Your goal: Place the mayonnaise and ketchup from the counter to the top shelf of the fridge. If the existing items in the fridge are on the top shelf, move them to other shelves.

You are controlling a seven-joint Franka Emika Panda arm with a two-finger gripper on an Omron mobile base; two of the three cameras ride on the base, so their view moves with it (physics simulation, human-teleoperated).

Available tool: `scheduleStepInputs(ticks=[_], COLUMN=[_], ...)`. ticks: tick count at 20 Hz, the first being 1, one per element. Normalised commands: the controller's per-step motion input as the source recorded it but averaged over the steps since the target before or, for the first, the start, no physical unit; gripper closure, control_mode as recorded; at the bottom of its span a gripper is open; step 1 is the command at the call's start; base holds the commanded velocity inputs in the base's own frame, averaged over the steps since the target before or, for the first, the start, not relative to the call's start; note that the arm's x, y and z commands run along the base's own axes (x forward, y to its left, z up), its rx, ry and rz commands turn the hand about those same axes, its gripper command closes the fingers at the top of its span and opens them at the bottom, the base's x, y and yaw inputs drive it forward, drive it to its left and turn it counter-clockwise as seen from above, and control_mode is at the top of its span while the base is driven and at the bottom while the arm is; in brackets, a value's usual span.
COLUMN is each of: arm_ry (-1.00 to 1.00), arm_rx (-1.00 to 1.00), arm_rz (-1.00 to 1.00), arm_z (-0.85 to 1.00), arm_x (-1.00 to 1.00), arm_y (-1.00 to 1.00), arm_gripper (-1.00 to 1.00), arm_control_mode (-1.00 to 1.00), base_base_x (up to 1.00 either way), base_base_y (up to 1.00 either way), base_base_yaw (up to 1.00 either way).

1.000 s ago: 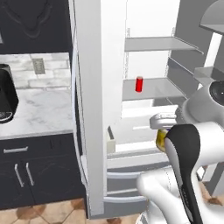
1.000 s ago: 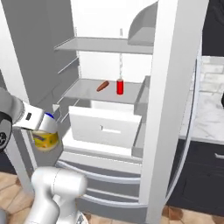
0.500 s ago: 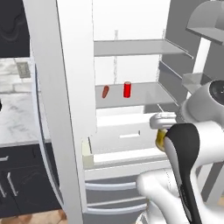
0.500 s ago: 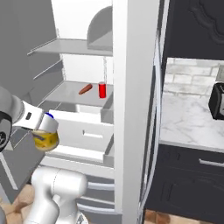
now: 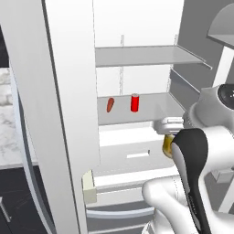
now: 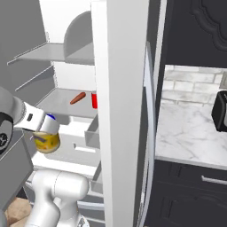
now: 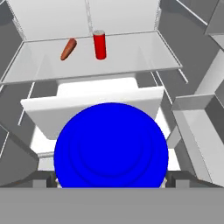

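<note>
Fridge standing open. Top shelf carrying nothing; orange-red item and red can sitting on board below it. Arm holding low before white drawers, hand pointing into cavity. Fingers grasping mayonnaise below blue cap. Placement pending; ketchup remaining to fetch from worktop.

Black toaster against grey brick backsplash
</note>
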Motion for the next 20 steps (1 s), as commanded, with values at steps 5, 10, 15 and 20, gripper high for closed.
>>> scheduleStepInputs(ticks=[5,10,15,20], arm_ry=[0.00,-0.37,-0.32,-0.24], arm_rx=[0.00,-0.03,0.00,0.00], arm_rz=[0.00,0.01,0.03,0.00], arm_z=[0.00,0.93,1.00,0.94], arm_x=[0.00,0.04,0.38,0.89], arm_y=[0.00,-0.01,-0.07,-0.01], arm_gripper=[1.00,1.00,1.00,1.00], arm_control_mode=[1.00,-1.00,-1.00,-1.00], base_base_x=[0.57,0.00,0.00,0.00], base_base_y=[0.00,0.00,0.00,0.00], base_base_yaw=[0.00,0.00,0.00,0.00])
